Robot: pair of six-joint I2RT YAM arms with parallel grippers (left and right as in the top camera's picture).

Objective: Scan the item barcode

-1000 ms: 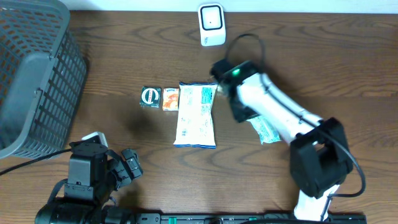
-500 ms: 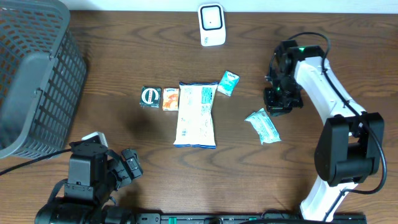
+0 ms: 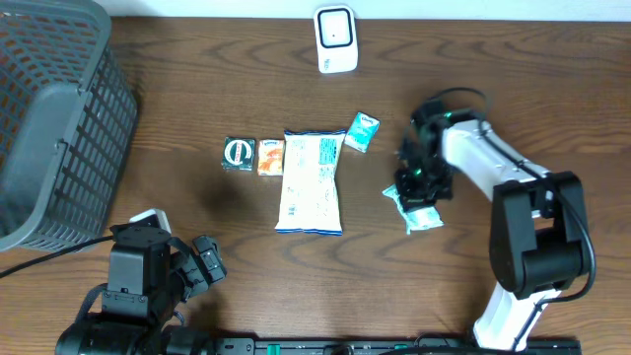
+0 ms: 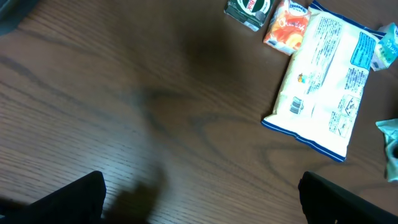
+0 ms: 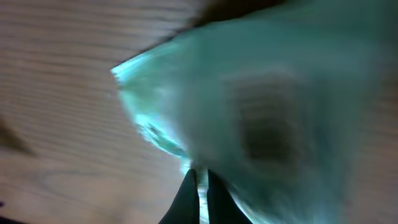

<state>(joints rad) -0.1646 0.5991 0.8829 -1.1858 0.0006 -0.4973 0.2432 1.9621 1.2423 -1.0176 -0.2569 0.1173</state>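
Note:
A pale teal plastic packet (image 3: 425, 219) lies right of the middle of the table. My right gripper (image 3: 416, 189) is down on its upper left end. In the right wrist view the packet (image 5: 267, 93) fills about half the frame, blurred, and the right gripper (image 5: 199, 182) is shut with a thin edge of the packet pinched between the dark fingers. The white barcode scanner (image 3: 335, 39) stands at the back edge. My left gripper (image 4: 205, 208) hangs open above bare wood at the front left, and in the overhead view the left gripper (image 3: 205, 260) holds nothing.
A large white and blue bag (image 3: 313, 182) lies mid-table, with a small teal packet (image 3: 362, 131) at its top right corner. Left of the bag sit an orange packet (image 3: 271, 156) and a dark green one (image 3: 239, 153). A grey mesh basket (image 3: 49, 118) fills the left side.
My right arm swung away from the bag's top right corner, uncovering the small teal packet, then dropped onto the pale teal packet and its jaws shut. The left arm stayed still.

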